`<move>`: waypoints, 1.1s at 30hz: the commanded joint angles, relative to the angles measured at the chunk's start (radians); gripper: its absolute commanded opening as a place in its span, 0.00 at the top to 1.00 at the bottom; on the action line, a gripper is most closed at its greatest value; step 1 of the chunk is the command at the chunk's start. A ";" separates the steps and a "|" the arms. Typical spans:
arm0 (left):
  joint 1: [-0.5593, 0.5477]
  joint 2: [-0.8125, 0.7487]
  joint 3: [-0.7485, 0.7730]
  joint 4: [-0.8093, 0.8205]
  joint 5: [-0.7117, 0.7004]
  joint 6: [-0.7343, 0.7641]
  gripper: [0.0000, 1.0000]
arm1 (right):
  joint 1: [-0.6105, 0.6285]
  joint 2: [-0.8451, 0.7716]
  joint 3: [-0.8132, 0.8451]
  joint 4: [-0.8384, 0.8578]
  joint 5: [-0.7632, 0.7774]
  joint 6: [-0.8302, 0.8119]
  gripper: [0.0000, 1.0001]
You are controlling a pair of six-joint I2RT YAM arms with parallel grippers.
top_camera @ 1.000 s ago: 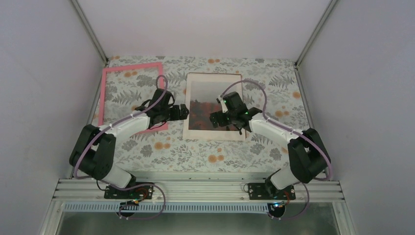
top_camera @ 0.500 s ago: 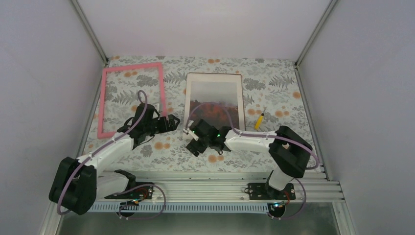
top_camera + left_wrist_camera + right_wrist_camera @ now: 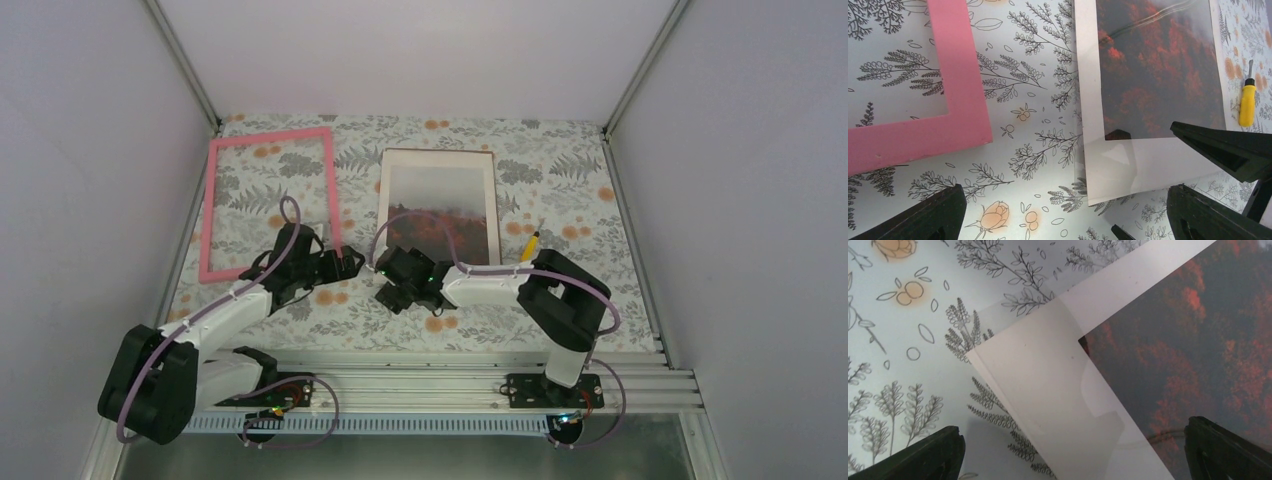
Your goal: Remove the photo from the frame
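Observation:
The pink frame (image 3: pixel 268 137) lies flat at the far left of the table; one corner shows in the left wrist view (image 3: pixel 960 100). The photo (image 3: pixel 440 205) of red-orange trees lies apart from it at the centre, under a clear pane and on a brown panel whose edge shows at the top. My left gripper (image 3: pixel 352 260) is open and empty between frame and photo, low over the cloth (image 3: pixel 1063 220). My right gripper (image 3: pixel 390 280) is open and empty over the photo's near left corner (image 3: pixel 1073 460). The photo's white margin (image 3: pixel 1058 390) lies between its fingers.
A yellow screwdriver (image 3: pixel 530 245) lies just right of the photo and also shows in the left wrist view (image 3: pixel 1247 102). The floral cloth (image 3: pixel 560 300) covers the table. Grey walls close in on both sides and the back.
My right gripper has moved from over the photo's middle to its near left corner. My left gripper has pulled back toward me and left, off the frame's near right corner.

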 commanded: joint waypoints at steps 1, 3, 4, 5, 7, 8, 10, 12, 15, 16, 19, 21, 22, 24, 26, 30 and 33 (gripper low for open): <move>0.000 0.017 -0.007 0.054 0.034 -0.015 0.00 | 0.011 0.024 0.030 0.058 0.077 -0.026 0.00; -0.006 0.028 -0.003 0.058 0.045 -0.017 0.00 | 0.010 0.024 0.026 0.070 0.101 -0.028 0.00; -0.013 0.031 0.000 0.059 0.045 -0.016 0.00 | 0.010 0.020 0.021 0.077 0.112 -0.027 0.00; -0.022 0.037 0.004 0.057 0.042 -0.017 0.00 | 0.010 0.017 0.017 0.087 0.121 -0.025 0.00; -0.043 0.046 0.015 0.052 0.029 -0.021 0.00 | 0.010 -0.001 0.008 0.101 0.128 -0.021 0.00; -0.053 0.050 0.020 0.050 0.025 -0.025 0.00 | 0.010 -0.008 0.001 0.111 0.138 -0.019 0.00; -0.068 0.055 0.026 0.049 0.011 -0.034 0.00 | 0.010 -0.025 -0.013 0.129 0.153 -0.021 0.00; -0.074 0.054 0.031 0.050 0.002 -0.045 0.00 | 0.008 -0.043 -0.029 0.148 0.166 -0.025 0.01; -0.075 0.059 0.045 0.042 -0.005 -0.045 0.00 | -0.001 -0.053 -0.038 0.159 0.197 -0.018 0.00; -0.075 0.060 0.050 0.037 -0.006 -0.044 0.00 | -0.002 -0.056 -0.035 0.151 0.178 -0.035 0.01; -0.074 0.050 0.056 0.021 -0.029 -0.046 0.00 | 0.009 -0.047 -0.021 0.115 0.089 -0.079 0.01; -0.066 0.036 0.056 0.014 -0.046 -0.045 0.00 | 0.024 -0.037 -0.023 0.110 0.055 -0.098 0.01; -0.062 0.033 0.055 0.011 -0.049 -0.045 0.00 | 0.030 -0.029 -0.024 0.112 0.050 -0.105 0.01; -0.049 0.037 0.055 0.008 -0.044 -0.042 0.00 | 0.038 -0.005 -0.021 0.116 0.058 -0.111 0.00; -0.040 0.041 0.051 0.010 -0.032 -0.041 0.00 | 0.042 0.014 -0.014 0.117 0.076 -0.111 0.00; -0.027 0.040 0.034 0.018 -0.029 -0.043 0.00 | 0.042 0.027 -0.008 0.142 0.108 -0.116 0.00; -0.023 0.047 0.031 0.018 -0.027 -0.042 0.00 | 0.042 0.045 -0.006 0.163 0.136 -0.124 0.00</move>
